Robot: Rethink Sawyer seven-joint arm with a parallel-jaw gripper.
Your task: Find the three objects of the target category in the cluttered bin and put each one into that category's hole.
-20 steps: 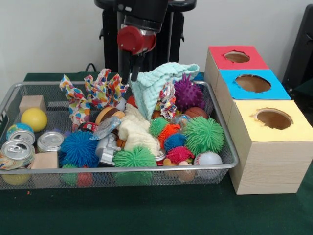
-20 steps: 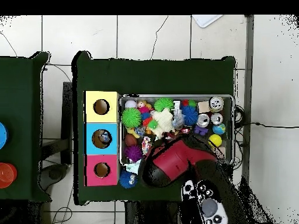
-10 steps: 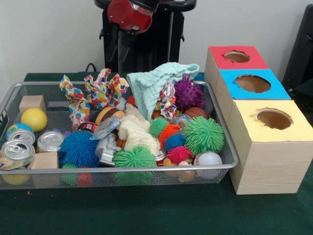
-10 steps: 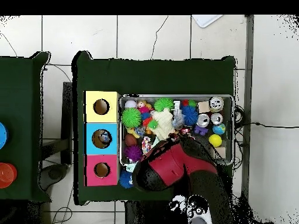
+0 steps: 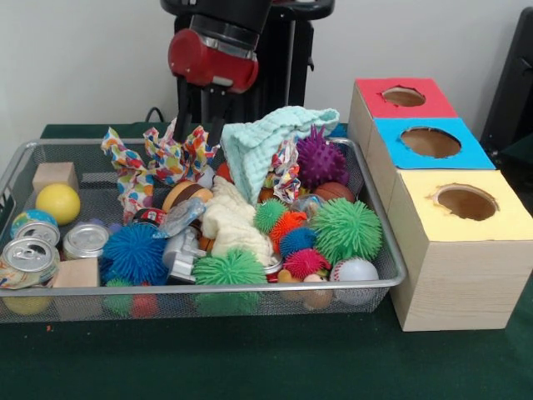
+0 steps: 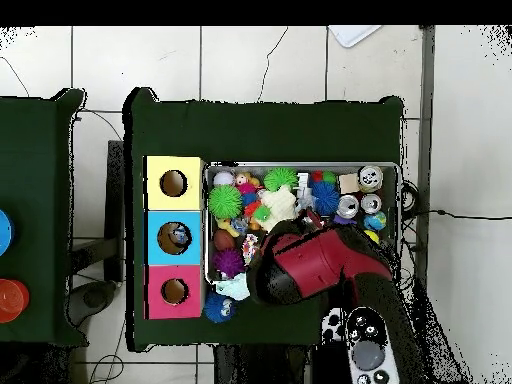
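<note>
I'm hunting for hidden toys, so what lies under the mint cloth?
The mint cloth drapes like a tent over the pile. Below its edge, a patterned cloth and a cream plush show. Anything deeper under its folds is covered.

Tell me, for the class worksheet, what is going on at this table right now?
A red and black robot arm hangs over the far side of a wire mesh bin crammed with spiky balls, cans, blocks and cloths. Its gripper hovers just above the colourful patterned cloth, beside a mint green cloth, and appears to hold nothing. Next to the bin stand three boxes with holes: red, blue and yellow.
</note>
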